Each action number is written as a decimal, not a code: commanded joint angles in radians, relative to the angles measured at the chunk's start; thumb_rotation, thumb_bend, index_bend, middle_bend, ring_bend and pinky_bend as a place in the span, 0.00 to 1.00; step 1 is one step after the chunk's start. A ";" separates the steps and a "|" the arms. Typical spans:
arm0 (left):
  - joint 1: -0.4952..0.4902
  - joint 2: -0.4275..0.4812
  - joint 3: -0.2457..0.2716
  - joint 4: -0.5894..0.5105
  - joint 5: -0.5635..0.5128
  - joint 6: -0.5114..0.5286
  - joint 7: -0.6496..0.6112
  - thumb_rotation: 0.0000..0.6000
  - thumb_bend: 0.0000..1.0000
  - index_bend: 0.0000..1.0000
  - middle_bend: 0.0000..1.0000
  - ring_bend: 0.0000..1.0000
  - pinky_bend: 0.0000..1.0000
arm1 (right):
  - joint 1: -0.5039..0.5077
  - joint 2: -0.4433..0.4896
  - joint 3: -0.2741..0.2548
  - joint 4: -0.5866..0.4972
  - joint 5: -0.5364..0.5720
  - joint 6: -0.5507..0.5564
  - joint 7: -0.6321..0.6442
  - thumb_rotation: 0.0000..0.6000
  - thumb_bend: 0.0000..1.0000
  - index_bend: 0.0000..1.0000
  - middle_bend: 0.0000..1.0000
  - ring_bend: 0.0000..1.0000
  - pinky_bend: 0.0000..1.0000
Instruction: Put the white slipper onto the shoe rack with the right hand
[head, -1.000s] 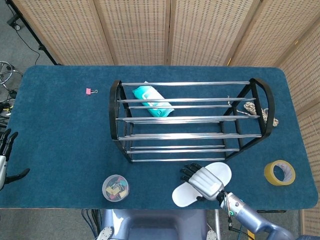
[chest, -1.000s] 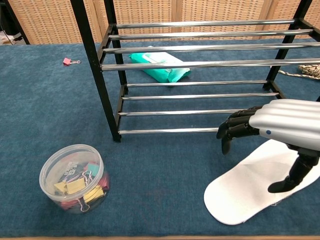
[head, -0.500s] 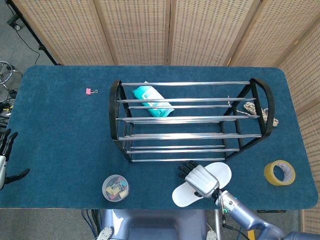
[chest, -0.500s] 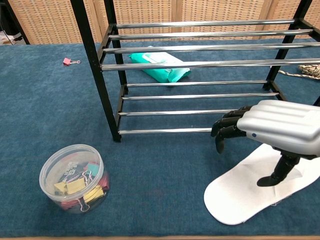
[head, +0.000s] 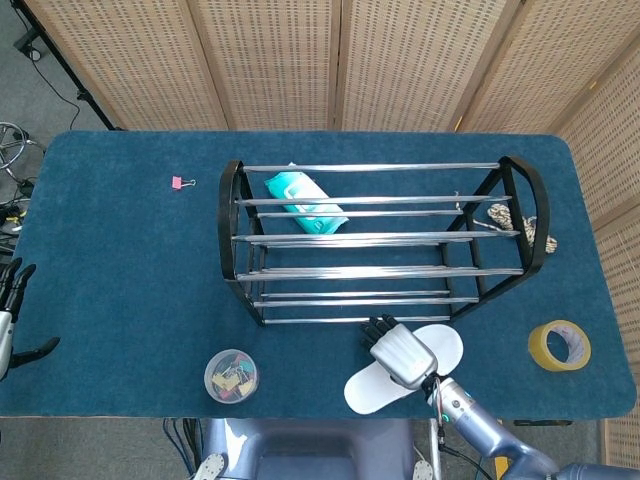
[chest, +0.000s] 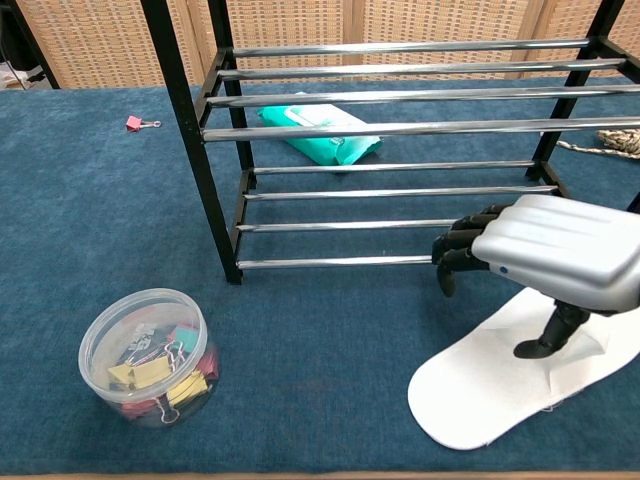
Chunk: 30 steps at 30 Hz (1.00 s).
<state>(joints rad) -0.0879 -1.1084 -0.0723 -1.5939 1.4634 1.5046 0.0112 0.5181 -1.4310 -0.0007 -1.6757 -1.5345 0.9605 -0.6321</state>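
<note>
Sitting flat on the blue carpeted table (head: 120, 260), the white flat slipper (chest: 500, 375) lies at the lower right of the chest view, sole-like and thin, just in front of the black-and-chrome metal shoe rack (head: 380, 240), not on it. Only the chest view shows how the right hand (chest: 545, 255) relates to it: the silver palm hovers over the slipper's middle, dark fingers (chest: 462, 248) curled forward toward the rack's lowest bar, and the thumb pointing down to touch the slipper's top. Can't tell if anything is actually pinched; it looks more like resting on it than holding. From the head view the same hand (head: 400, 352) just covers the middle of the slipper (head: 370, 392), so that contact is hidden there.

The head view gives stuff the chest camera misses: the left hand (head: 10, 320) at the far left edge of the frame, fingers spread, holding nothing, and a yellow roll of tape (head: 559, 345) at lower right. Both views show the teal wipes packet (chest: 320, 133) behind the rack, the clear round tub of coloured binder clips (chest: 145, 355), and a lone pink binder clip (head: 180, 182) at upper left.
</note>
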 joint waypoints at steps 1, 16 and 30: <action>0.000 0.000 0.001 0.000 0.001 0.000 0.000 1.00 0.00 0.00 0.00 0.00 0.00 | -0.008 0.004 -0.017 0.009 -0.012 0.020 -0.017 1.00 0.09 0.35 0.22 0.19 0.22; 0.000 -0.004 0.003 -0.001 0.005 0.000 0.011 1.00 0.00 0.00 0.00 0.00 0.00 | -0.048 0.078 -0.093 0.038 -0.102 0.096 -0.028 1.00 0.09 0.32 0.20 0.19 0.22; -0.001 -0.007 0.006 -0.003 0.005 -0.004 0.024 1.00 0.00 0.00 0.00 0.00 0.00 | -0.090 0.132 -0.128 0.113 -0.203 0.188 -0.024 1.00 0.09 0.29 0.18 0.19 0.22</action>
<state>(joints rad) -0.0886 -1.1156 -0.0665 -1.5973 1.4683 1.5011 0.0355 0.4302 -1.2999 -0.1299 -1.5655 -1.7373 1.1470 -0.6600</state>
